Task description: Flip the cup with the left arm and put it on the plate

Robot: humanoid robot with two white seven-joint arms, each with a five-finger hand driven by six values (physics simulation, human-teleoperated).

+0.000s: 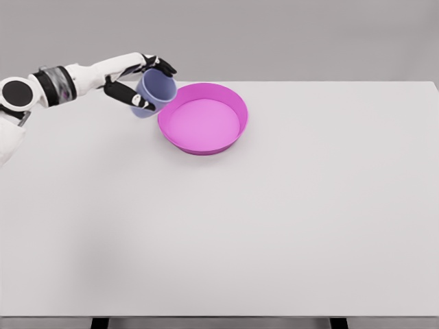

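Observation:
A lavender-blue cup [156,92] is held in my left hand [140,83], tilted with its mouth facing up and to the right. Black fingers wrap it from above and below. The cup hangs just left of the magenta plate [233,103], close to its left rim and a little above the table. The plate is a shallow round dish with raised walls, resting on the white table [274,226] near the far edge. My left arm reaches in from the left edge of the head view. The right arm does not show.
Only the plate rests on the white table. The far edge runs just behind the plate and the hand. Dark table legs show under the front edge.

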